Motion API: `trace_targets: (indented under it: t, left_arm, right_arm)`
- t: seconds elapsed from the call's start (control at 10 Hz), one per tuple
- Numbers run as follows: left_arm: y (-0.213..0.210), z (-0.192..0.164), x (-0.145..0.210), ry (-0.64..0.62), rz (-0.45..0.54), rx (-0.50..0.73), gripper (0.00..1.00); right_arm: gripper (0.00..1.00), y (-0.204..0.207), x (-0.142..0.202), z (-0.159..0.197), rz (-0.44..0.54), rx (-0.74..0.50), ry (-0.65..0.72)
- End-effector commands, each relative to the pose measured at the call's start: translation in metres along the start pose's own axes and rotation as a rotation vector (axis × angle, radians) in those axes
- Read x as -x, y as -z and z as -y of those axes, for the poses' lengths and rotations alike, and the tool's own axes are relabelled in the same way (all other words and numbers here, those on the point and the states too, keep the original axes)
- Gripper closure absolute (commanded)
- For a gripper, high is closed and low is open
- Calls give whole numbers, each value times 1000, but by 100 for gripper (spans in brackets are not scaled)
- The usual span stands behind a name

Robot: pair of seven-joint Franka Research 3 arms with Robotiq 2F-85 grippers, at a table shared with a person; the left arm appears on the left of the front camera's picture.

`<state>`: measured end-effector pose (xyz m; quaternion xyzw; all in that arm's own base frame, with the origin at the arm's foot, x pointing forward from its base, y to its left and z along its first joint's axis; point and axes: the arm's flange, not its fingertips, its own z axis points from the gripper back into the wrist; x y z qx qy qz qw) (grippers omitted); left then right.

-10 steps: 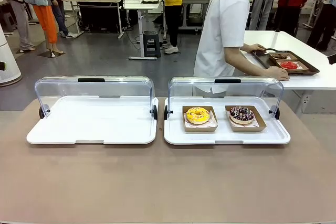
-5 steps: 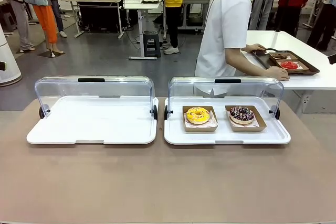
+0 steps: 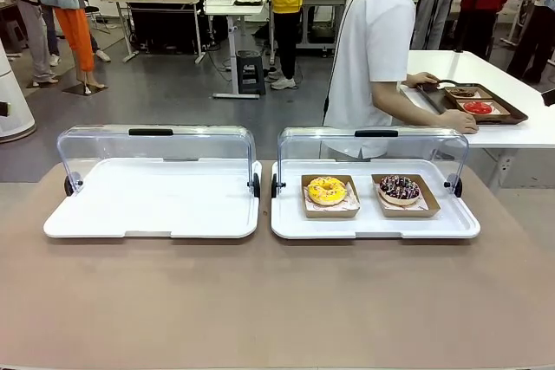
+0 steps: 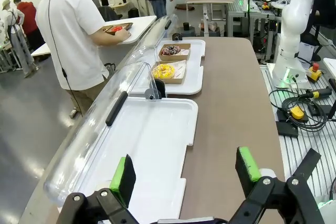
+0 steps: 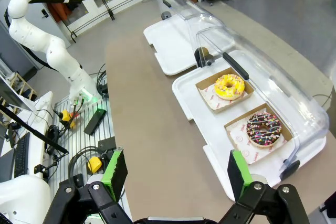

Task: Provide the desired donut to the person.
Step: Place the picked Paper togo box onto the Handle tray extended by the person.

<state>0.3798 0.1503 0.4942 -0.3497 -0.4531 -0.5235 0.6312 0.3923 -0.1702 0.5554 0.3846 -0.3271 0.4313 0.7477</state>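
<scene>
Front view: the person (image 3: 375,49) stands turned toward a side table; the yellow donut (image 3: 327,190) and chocolate donut (image 3: 400,187) sit boxed on the right tray (image 3: 290,223). Left wrist view: the left gripper (image 4: 185,174) has jaws released, empty, donuts far ahead. Right wrist view: the right gripper (image 5: 173,174) has jaws released, donuts ahead-right. Risk: no choice is evident; picking now could deliver the wrong donut.

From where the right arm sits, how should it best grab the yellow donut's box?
Probably pinch the near wall of the yellow donut's cardboard box, coming from the robot's side: the clear lid is swung back behind it, and the box's low rim leaves the frosting untouched.
</scene>
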Motion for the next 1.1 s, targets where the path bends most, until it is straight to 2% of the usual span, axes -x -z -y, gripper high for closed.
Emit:
trace_targets:
  t: [0.0,1.0]
  left_arm:
    - [-2,2,0,-11,5,4,0]
    - [-2,2,0,-11,5,4,0]
  right_arm:
    - [0,1,-1,0,9,-4,3]
    - [0,1,-1,0,9,-4,3]
